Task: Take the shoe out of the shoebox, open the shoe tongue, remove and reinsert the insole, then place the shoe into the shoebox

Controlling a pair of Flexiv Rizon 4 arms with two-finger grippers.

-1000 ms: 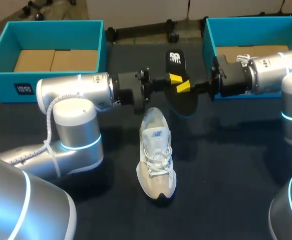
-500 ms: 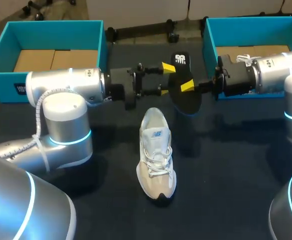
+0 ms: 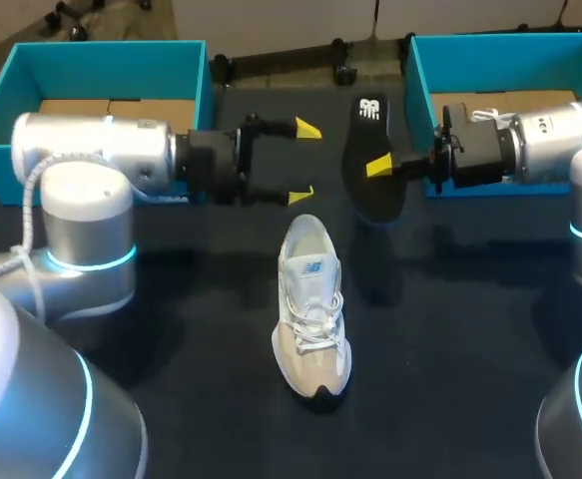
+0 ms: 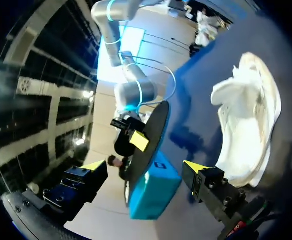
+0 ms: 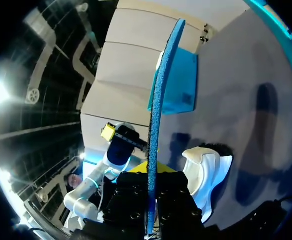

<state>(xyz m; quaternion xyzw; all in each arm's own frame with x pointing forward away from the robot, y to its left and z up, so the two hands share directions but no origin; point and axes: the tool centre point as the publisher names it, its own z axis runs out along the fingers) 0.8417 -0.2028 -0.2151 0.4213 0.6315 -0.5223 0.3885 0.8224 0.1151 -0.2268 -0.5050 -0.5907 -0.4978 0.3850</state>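
Note:
The white and beige shoe (image 3: 312, 304) (image 4: 246, 115) lies on the dark table, toe toward me; it also lies beside my left gripper and to the left of the right one (image 5: 206, 175). Above and behind it hangs the black insole (image 3: 370, 160), roughly flat with a blue underside (image 5: 158, 115). My right gripper (image 3: 382, 168) is shut on it from the right. My left gripper (image 3: 303, 162) stands open to the left of the insole, clear of it, nothing between its fingers (image 4: 144, 167). The insole (image 4: 148, 135) is straight ahead of it.
A teal shoebox (image 3: 1, 150) with a cardboard floor stands at the back left behind my left arm. A second teal shoebox (image 3: 415, 70) stands at the back right, partly covered by my right arm.
My left gripper opened, let go of the insole and drew back to the left. The right gripper kept hold of the insole and shifted it slightly right.

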